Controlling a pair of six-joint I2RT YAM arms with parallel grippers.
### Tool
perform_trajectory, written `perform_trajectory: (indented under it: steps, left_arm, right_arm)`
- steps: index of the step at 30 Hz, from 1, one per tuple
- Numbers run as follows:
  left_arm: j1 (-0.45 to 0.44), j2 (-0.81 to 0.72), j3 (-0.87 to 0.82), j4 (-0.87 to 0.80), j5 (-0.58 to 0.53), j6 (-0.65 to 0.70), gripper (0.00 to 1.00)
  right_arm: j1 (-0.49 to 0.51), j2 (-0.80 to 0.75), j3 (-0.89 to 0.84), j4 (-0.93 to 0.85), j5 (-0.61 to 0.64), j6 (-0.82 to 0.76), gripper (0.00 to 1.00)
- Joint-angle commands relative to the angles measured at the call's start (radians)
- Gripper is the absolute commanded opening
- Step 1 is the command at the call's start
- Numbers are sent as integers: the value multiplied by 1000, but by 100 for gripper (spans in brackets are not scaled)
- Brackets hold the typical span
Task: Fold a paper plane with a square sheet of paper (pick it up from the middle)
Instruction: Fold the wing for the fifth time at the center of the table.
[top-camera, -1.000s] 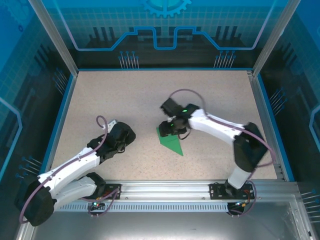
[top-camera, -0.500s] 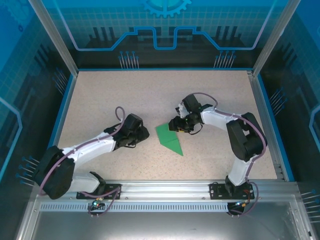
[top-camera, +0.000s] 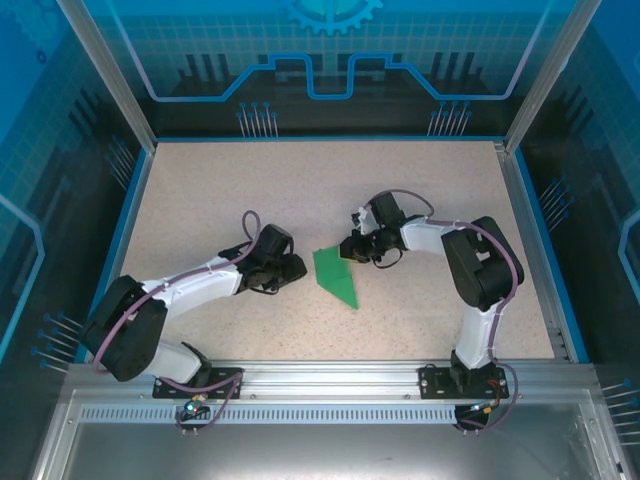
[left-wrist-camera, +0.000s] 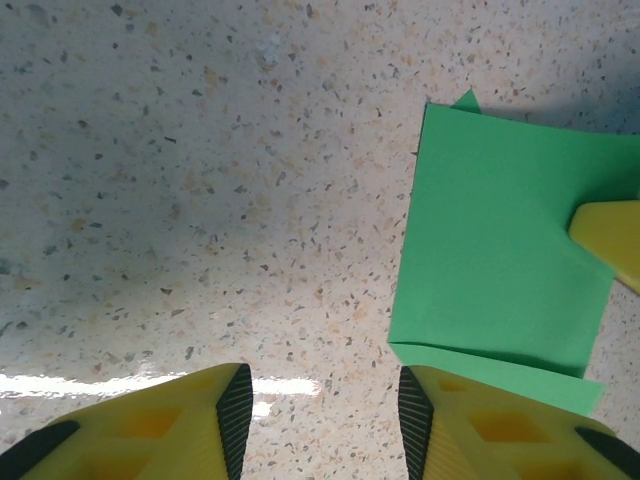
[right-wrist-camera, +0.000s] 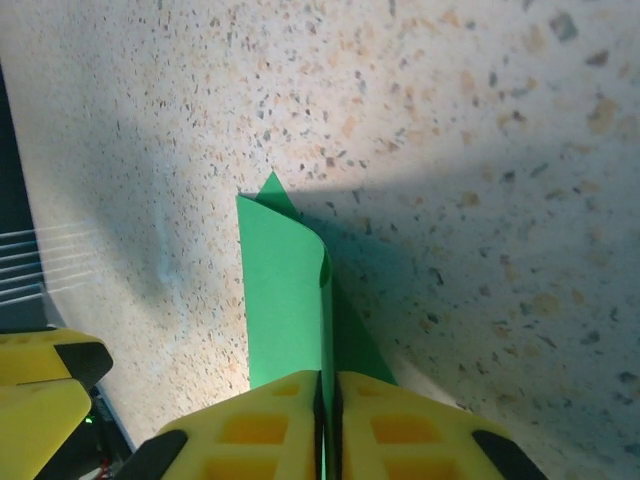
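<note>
1. The green paper (top-camera: 336, 280) is lying flat near the middle of the table (top-camera: 230, 200). It's creased into a pointed shape, so not a plane yet. Its long axis runs from the far-left corner down to a point aimed near-right, toward the arm bases.
2. The right gripper (right-wrist-camera: 328, 385) is at the paper's far right corner with its jaws clamped together on that edge. In the wrist view you can see green pinched in the seam between the fingers, and the edge curls up off the table.
3. The left gripper (left-wrist-camera: 325, 405) sits just beside the paper's left edge. Its jaws are partway apart with only bare table between them, so it's holding nothing.
4. From the left wrist camera, the paper lies ahead and to the right of the jaws. One finger is right at the paper's near edge, and I can't tell if it's touching.
5. What matters for the next move: the right arm already has the sheet, and the left is a small sideways shift away. My guess is the right lifts or folds its corner over that long axis while the left slides in to pin the other side.
</note>
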Motion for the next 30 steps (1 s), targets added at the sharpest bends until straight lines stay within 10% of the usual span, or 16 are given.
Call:
perform_trajectory:
  steps: [1, 16, 30]
  left_arm:
    - [7, 10, 29, 7, 27, 24, 46]
    - [7, -5, 21, 11, 37, 22, 46]
    - [8, 37, 37, 30, 69, 2, 46]
  right_arm:
    - [-12, 12, -57, 183, -62, 136, 11]
    - [-24, -153, -92, -18, 84, 9, 34]
    - [72, -332, -241, -55, -4, -3, 11]
